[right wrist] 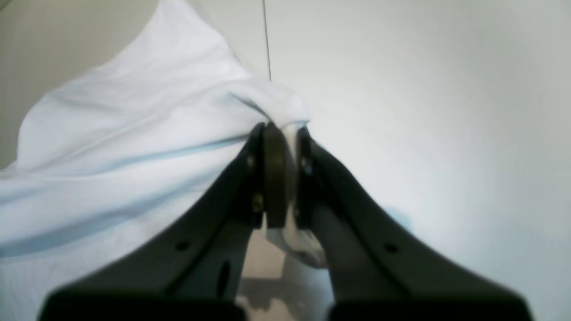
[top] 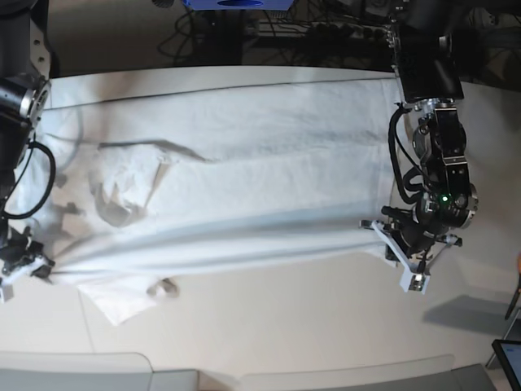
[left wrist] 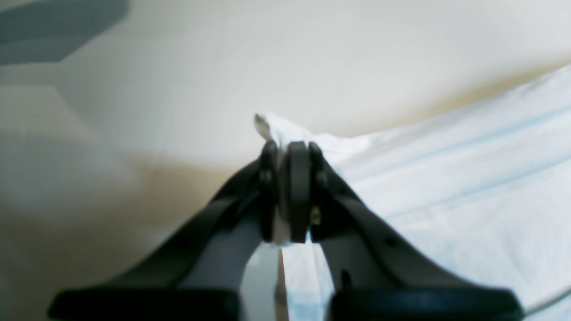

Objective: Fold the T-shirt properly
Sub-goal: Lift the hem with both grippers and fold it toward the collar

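T-shirt: one, lying stretched across table
tools: two, left tool and right tool each pinching T-shirt fabric, jaws nearly closed

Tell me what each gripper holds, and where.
Left gripper and right gripper each pinch an edge of the wrinkled white cotton T-shirt, at opposite ends.

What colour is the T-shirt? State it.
Plain white, no print; the T-shirt shows best in the base view.
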